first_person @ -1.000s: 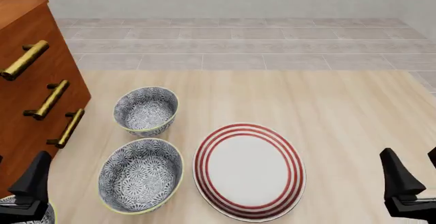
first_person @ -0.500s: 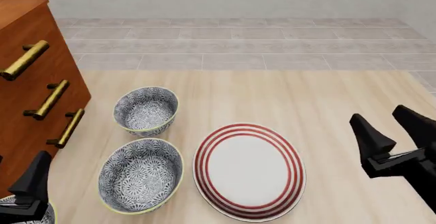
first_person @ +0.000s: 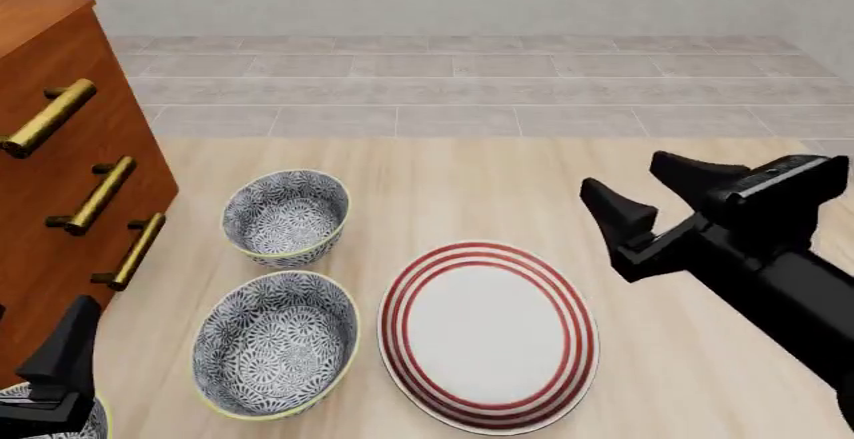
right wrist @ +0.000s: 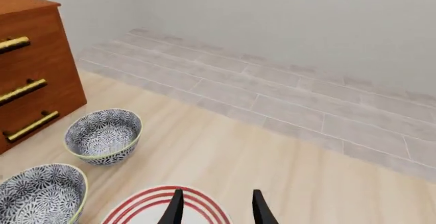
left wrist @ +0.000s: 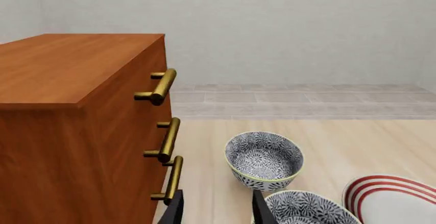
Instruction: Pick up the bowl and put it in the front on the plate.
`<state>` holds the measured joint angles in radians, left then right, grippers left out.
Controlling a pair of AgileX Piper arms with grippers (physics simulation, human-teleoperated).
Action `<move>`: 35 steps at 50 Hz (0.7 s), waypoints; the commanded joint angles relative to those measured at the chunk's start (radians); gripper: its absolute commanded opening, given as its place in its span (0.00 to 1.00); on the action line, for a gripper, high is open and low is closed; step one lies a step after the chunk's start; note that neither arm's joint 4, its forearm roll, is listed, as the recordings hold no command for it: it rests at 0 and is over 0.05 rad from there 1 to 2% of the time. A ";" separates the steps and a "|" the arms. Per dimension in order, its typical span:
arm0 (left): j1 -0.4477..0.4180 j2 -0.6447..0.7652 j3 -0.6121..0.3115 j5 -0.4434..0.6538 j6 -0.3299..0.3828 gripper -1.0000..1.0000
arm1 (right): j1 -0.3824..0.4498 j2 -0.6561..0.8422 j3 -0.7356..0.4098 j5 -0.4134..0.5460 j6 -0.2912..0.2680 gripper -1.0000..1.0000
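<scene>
The right gripper has its two dark fingers spread apart with nothing between them, held in the air above the bench just past the far right side of the plate; its black arm runs back toward the near right corner. The right wrist view looks along these parted fingers at the plate's red-ringed far rim directly below. The left gripper sits low at the near left corner of the bench, and only one dark finger shows in the front view; in the left wrist view the two finger tips stand apart and grip nothing. The plate, white with three red rings, lies flat near the middle of the near edge and is bare. Just to its left, close to but apart from it, stands the bowl nearest the front, blue-and-white patterned with a pale yellow-green rim, upright and holding nothing. A second, identical bowl stands behind it, toward the far side, also upright with nothing in it (the two rims nearly meet in the front view). Part of a third patterned rim peeks in at the near left corner by the left gripper. A wooden drawer cabinet with brass handles occupies the left edge.
</scene>
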<state>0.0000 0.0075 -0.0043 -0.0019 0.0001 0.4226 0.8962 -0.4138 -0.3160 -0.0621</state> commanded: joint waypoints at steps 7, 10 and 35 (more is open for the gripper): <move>0.000 0.000 0.000 0.000 0.000 1.00 | 0.167 0.239 -0.177 0.032 0.012 1.00; 0.000 0.000 0.000 0.000 0.000 1.00 | 0.181 0.278 -0.203 0.038 -0.003 1.00; 0.000 0.000 0.000 0.000 0.000 1.00 | 0.289 0.475 -0.463 0.200 0.088 1.00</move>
<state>-0.0001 0.0076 -0.0043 -0.0019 0.0001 0.6747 1.2943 -0.7734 -0.1825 0.0024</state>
